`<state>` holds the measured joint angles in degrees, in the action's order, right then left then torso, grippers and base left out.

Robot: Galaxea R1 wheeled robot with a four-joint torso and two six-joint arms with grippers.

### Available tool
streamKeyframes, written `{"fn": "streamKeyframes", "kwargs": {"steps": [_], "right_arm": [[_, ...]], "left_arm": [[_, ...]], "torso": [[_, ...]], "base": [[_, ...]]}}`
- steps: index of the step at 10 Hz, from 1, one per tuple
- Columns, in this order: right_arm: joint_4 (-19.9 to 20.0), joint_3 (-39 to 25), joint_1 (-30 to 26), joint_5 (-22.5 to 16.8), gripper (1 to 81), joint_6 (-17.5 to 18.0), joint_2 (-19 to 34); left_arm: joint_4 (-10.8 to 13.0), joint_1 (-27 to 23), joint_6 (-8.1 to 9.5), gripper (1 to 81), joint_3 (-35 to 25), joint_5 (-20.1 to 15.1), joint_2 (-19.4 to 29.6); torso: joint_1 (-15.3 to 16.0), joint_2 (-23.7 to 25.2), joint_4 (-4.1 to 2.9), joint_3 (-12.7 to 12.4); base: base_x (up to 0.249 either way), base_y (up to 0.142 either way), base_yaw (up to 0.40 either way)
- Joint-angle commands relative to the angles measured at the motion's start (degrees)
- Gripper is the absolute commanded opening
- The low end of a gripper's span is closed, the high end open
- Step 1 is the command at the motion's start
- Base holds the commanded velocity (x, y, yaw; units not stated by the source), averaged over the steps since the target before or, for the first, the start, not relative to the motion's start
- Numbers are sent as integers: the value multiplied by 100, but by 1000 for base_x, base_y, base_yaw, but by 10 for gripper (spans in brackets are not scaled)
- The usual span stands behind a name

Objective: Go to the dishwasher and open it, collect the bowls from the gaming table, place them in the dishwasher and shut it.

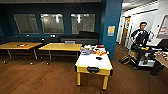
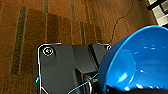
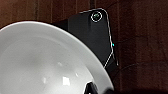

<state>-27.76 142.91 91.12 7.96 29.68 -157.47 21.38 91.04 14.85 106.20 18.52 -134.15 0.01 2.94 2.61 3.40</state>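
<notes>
Blue bowl (image 2: 140, 62) sits large at left wrist, white bowl (image 3: 47, 62) at right wrist, both apparently carried; finger state: cannot tell. Gaming table (image 1: 93, 65) straight ahead, person (image 1: 140, 37) beyond it. Keep both bowls level while driving.

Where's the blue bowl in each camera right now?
Head view: gaming table ahead, centre-right.
Left wrist view: blue bowl, large, beside the robot's dark plate.
Right wrist view: a white bowl instead.
Shared landmark: brown floor beneath everything.
</notes>
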Motion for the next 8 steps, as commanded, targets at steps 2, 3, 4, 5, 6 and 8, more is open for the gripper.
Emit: {"fn": "streamKeyframes", "kwargs": {"steps": [2, 3, 4, 5, 6, 8], "right_arm": [[-89, 8, -204, -190, 10, -6, 151], [-89, 8, -204, -190, 10, -6, 151], [-89, 8, -204, -190, 10, -6, 151], [-89, 8, -204, -190, 10, -6, 151], [-90, 8, -204, -190, 10, -6, 151], [-98, 8, -204, -190, 10, -6, 151]], "left_arm": [[59, -196, -17, 10, -91, -129, 230], [67, -196, -17, 10, -91, -129, 230], [68, -196, -17, 10, -91, -129, 230], [68, -196, -17, 10, -91, -129, 230], [68, -196, -17, 10, -91, -129, 238], [85, -196, -17, 10, -91, -129, 230]], "torso": [[2, 0, 0, 0], [2, 0, 0, 0], [5, 0, 0, 0], [5, 0, 0, 0], [5, 0, 0, 0], [5, 0, 0, 0]], "base": [[0, 0, 0], [0, 0, 0], [0, 0, 0], [0, 0, 0], [0, 0, 0], [0, 0, 0]]}}
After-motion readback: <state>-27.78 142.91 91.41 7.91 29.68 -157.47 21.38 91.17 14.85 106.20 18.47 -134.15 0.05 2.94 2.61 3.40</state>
